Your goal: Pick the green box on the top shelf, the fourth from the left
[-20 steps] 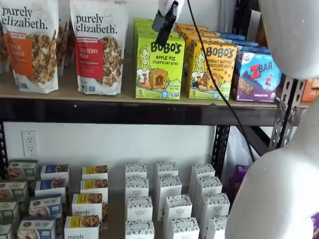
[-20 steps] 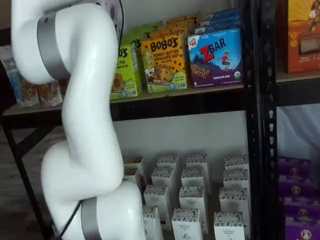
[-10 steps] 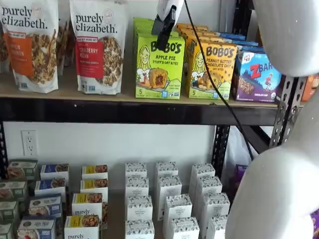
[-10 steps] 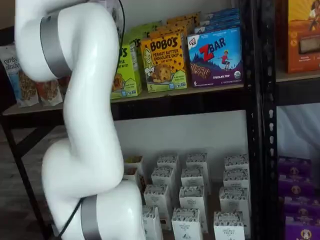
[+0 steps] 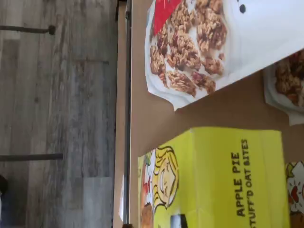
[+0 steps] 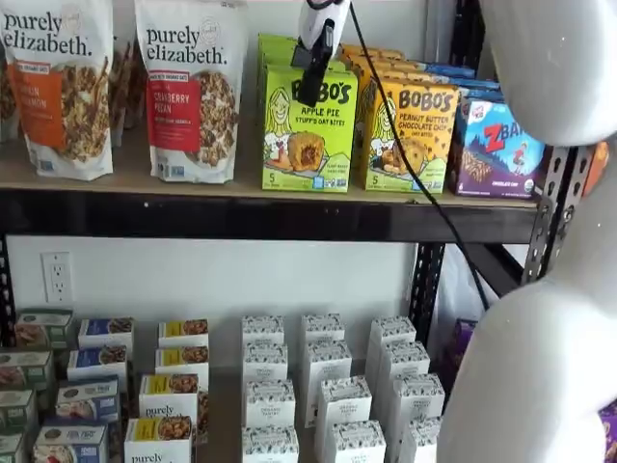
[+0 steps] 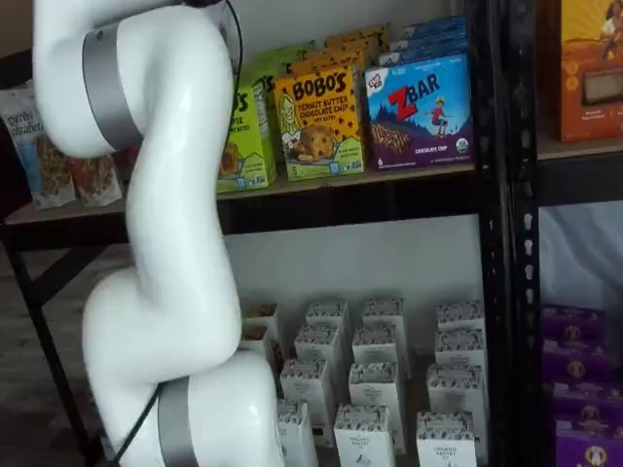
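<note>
Since a second ago the gripper (image 6: 313, 72) is carried lower before the green box (image 6: 308, 130) at the top shelf (image 6: 241, 217) front edge, fingers side-on but spread wide, presumably readied to straddle it.

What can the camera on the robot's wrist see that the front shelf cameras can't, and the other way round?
Only the wrist view clearly shows the grey wood-plank floor below the shelf edge. Only a shelf view shows the black-fingered end effector, the yellow-orange peanut butter box, the blue ZBar box and the small white cartons lower down. Both show the lime-green Apple Pie box, the white granola bag and the light-tan top shelf board.
</note>
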Controlling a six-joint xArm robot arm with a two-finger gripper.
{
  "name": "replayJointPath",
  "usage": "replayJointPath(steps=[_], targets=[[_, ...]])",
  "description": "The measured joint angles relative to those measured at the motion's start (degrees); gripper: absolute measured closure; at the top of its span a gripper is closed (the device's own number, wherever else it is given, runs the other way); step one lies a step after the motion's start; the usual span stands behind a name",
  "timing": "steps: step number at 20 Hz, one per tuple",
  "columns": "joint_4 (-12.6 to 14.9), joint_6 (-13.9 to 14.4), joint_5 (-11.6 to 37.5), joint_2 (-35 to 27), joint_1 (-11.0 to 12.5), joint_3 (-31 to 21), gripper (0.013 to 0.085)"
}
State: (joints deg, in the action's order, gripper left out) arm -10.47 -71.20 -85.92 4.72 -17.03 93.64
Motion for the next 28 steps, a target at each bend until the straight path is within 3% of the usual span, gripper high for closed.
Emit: replayJointPath(steps=[22, 28], targets=[[2.8, 1.0, -0.7, -0.3, -1.4, -0.6, 0.013], [2.2, 1.1, -0.2, 0.1, -1.5, -1.2, 0.013]])
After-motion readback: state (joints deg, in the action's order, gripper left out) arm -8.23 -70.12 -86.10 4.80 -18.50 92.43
